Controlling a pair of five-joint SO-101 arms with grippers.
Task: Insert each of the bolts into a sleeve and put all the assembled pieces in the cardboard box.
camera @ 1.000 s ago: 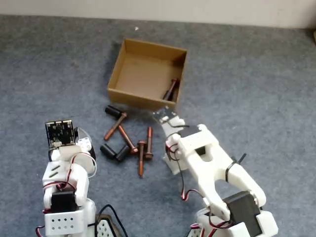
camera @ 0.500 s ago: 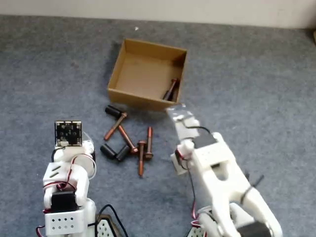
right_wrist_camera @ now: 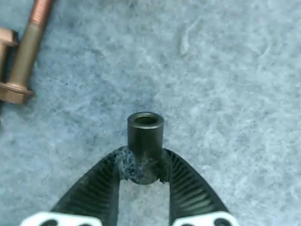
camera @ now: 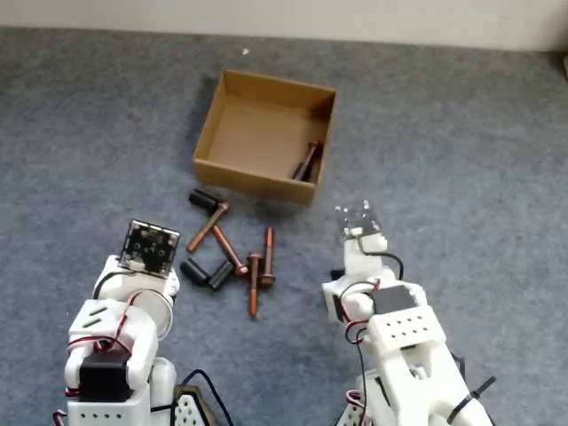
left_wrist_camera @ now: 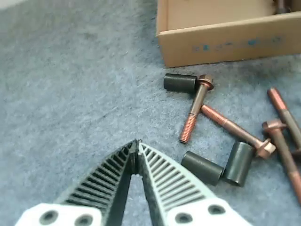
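Right wrist view: my right fingers [right_wrist_camera: 143, 168] are clamped on a dark sleeve [right_wrist_camera: 146, 134], its open bore facing away from my wrist, above bare counter [right_wrist_camera: 235, 70].
Left wrist view: my left fingers [left_wrist_camera: 137, 147] are pressed together with nothing between them, hanging near the scatter of parts.
Loose parts: four copper bolts [left_wrist_camera: 195, 110] and three loose sleeves [left_wrist_camera: 203, 167] lie mid-counter, just in front of the cardboard box [left_wrist_camera: 225, 42].
Box: it sits toward the counter's far edge, with one assembled piece [camera: 308, 162] leaning in the corner nearest my right arm.
Step in hand, I reckon: mate a bolt with the sleeve I'm holding.
How to do it well: hold the sleeve steady, bore turned toward my left arm. The left fingers need to open and take a bolt near its head. Line the threaded tip dead on the bore before pushing, because a skewed entry could jam or knock the sleeve loose.
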